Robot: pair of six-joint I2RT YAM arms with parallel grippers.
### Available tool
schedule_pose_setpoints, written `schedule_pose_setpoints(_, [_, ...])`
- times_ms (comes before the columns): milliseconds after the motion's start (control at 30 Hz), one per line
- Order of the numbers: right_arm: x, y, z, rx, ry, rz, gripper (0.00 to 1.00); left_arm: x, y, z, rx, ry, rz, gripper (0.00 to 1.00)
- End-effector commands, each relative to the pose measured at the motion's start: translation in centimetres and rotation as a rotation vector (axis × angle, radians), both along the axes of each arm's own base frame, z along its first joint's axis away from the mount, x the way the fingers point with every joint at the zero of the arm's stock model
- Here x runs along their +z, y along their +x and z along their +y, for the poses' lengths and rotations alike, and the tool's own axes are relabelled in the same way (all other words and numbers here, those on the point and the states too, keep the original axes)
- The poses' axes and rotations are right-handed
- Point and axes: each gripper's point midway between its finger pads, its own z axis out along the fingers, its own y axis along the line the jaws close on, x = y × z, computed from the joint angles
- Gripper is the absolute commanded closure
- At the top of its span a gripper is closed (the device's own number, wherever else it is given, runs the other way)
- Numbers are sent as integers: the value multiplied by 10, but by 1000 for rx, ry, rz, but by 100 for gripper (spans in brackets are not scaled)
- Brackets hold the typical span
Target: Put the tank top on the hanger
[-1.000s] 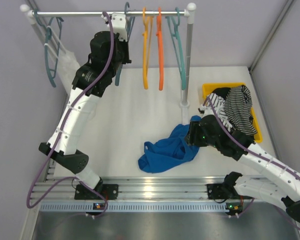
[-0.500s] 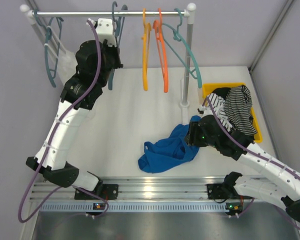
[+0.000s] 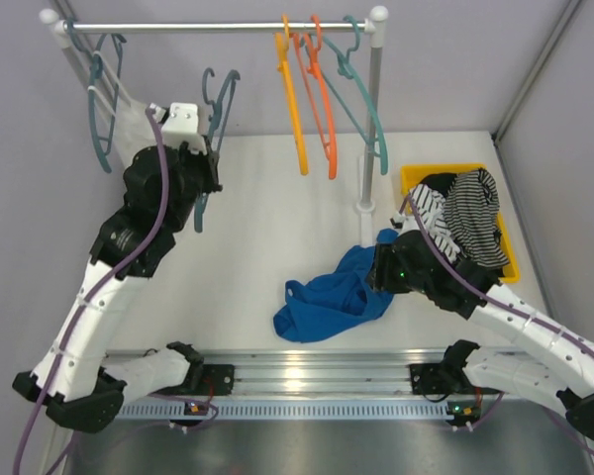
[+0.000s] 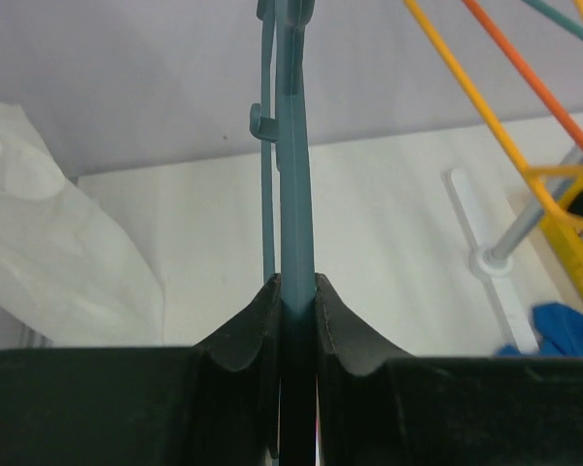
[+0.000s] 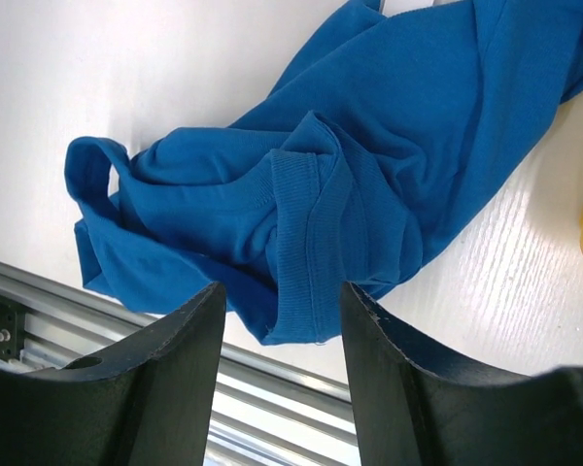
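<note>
While the hanger [image 4: 293,194] is pinched edge-on between the nearly closed fingers [image 4: 243,335] of the left gripper [image 4: 296,291], no part of the tank top [image 3: 332,297] is threaded onto it, so the task is judged to be at an early stage. The hanger is held clear of the rail [image 3: 158,27], hook uppermost and frame hanging down past the fingers, above the left part of the table [image 3: 257,198]. The tank top is seen lying crumpled on the table near the front edge, well apart from the hanger.

Nearly everything is judged to be left: the garment is to be lifted, its openings found, and the hanger passed through them.

The fingers of the right gripper [image 5: 277,301] are spread over the rumpled fabric, with nothing gripped between them; whether the cloth is touched cannot be told. Further out, the left arm is raised and stretched toward the back left. The right arm is bent low and extended leftward across the table, beside the yellow bin [image 3: 416,173].
</note>
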Motion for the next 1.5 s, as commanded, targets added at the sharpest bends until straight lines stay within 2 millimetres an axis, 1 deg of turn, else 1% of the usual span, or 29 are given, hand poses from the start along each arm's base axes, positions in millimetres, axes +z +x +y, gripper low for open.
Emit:
schedule_pose_setpoints(0, [4, 2, 0, 10, 5, -32, 50, -9, -37, 2, -84, -56, 7, 100])
schedule_pose_setpoints(33, [2, 2, -1, 10, -1, -29, 50, -17, -45, 1, -112, -56, 25, 100])
schedule_pose_setpoints(67, [2, 2, -2, 10, -6, -30, 50, -31, -59, -3, -164, -58, 63, 100])
schedule_pose_setpoints(167, [-1, 2, -4, 10, -18, -27, 50, -54, -81, -8, -243, -54, 129, 100])
schedule_pose_setpoints(200, [-2, 1, -5, 6, -28, -24, 51, -58, -91, -7, -265, -58, 139, 100])
schedule_pose_setpoints(233, [-4, 1, -7, 5, -36, -21, 51, -77, -100, -13, -310, -55, 198, 100])
schedule_pose_setpoints(300, [-9, 0, -9, 2, -48, -18, 52, -90, -115, -17, -365, -69, 239, 100])
schedule_pose_setpoints(333, [-10, 0, -10, 0, -51, -20, 53, -107, -125, -24, -417, -76, 301, 100])
schedule_pose_setpoints(400, [-15, 0, -10, 4, -57, -16, 55, -122, -137, -30, -467, -89, 353, 100])
schedule_pose_setpoints(433, [-15, 0, -8, 9, -46, -16, 55, -128, -145, -35, -511, -97, 383, 100])
schedule_pose_setpoints(500, [-20, 0, -5, 19, -45, -10, 59, -137, -155, -41, -563, -104, 416, 100])
schedule_pose_setpoints(533, [-21, 1, -3, 23, -38, -16, 60, -139, -159, -44, -592, -107, 428, 100])
schedule_pose_setpoints(567, [-22, 1, -2, 24, -34, -17, 62, -140, -171, -52, -667, -123, 454, 100])
schedule_pose_setpoints(600, [-26, 1, -2, 25, -40, -12, 62, -145, -174, -56, -694, -120, 481, 100])
schedule_pose_setpoints(633, [-26, 2, -1, 26, -32, -15, 63, -146, -178, -59, -723, -122, 495, 100])
schedule_pose_setpoints(667, [-26, 2, 1, 28, -27, -15, 63, -154, -185, -62, -755, -122, 547, 100])
schedule_pose_setpoints(800, [-31, 2, 3, 25, -12, -22, 63, -166, -197, -63, -806, -101, 609, 100])
schedule_pose_setpoints(933, [-32, 1, 7, 40, -11, -24, 63, -167, -208, -68, -863, -123, 637, 100])
schedule_pose_setpoints(1067, [-23, 2, 18, 80, 2, -51, 60, -168, -211, -71, -884, -126, 655, 100])
schedule_pose_setpoints(1133, [-23, 3, 21, 87, -5, -58, 59, -170, -213, -72, -891, -125, 671, 100])
schedule_pose_setpoints(1267, [-34, 3, 25, 91, -52, -42, 60, -176, -214, -76, -903, -114, 706, 100])
schedule_pose_setpoints(1400, [-40, 6, 21, 65, -97, -42, 64, -182, -215, -80, -911, -103, 737, 100])
schedule_pose_setpoints(1467, [-39, 7, 20, 56, -102, -46, 69, -185, -214, -81, -907, -96, 748, 100])
